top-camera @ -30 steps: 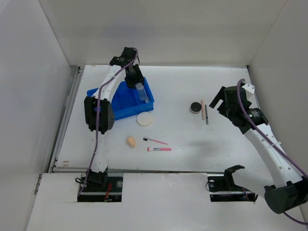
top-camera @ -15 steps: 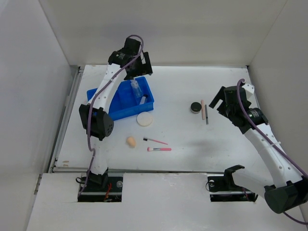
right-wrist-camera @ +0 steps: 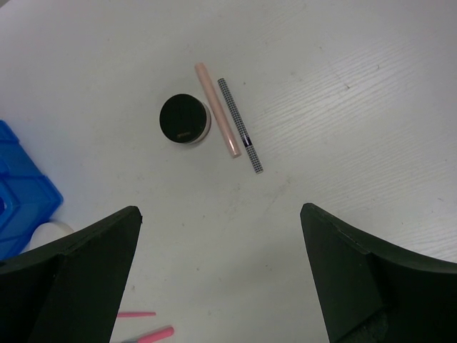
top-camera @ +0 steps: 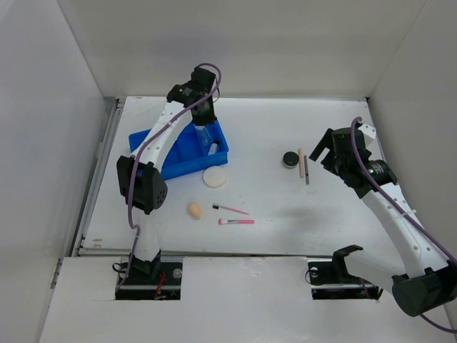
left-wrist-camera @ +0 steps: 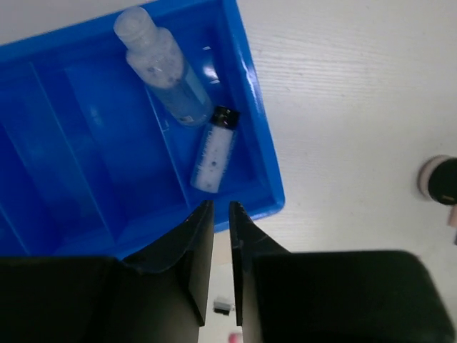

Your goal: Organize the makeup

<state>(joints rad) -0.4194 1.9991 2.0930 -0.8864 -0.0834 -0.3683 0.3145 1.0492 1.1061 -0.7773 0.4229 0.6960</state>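
Here, a big bottle (left-wrist-camera: pixel 166 68) and a small bottle (left-wrist-camera: pixel 214 150) lie together in the tray's (left-wrist-camera: pixel 260 136) end compartment, like with like. The left gripper (left-wrist-camera: pixel 221 214) hangs over the tray's rim, nearly clenched and empty. The right gripper (right-wrist-camera: pixel 220 209), spread wide, hovers above the jar (right-wrist-camera: pixel 184 120), stick (right-wrist-camera: pixel 218 111) and pencil (right-wrist-camera: pixel 240 126), probably its next pick. The puff (top-camera: pixel 215 177), sponge (top-camera: pixel 194 210) and brushes (top-camera: pixel 236 221) lie loose on the table (top-camera: pixel 321 128).

Setting: lab-type robot test cell.
Enclosure: plain white panels (top-camera: pixel 250 50) shut in my white table (top-camera: pixel 285 207) at 9, 12 and 3 o'clock.
Mounting: my left arm base (top-camera: pixel 146 270) and right arm base (top-camera: pixel 332 273) sit in cut-outs at 6 o'clock.
Cabling: purple cable (top-camera: pixel 133 232) runs exposed along my arms.
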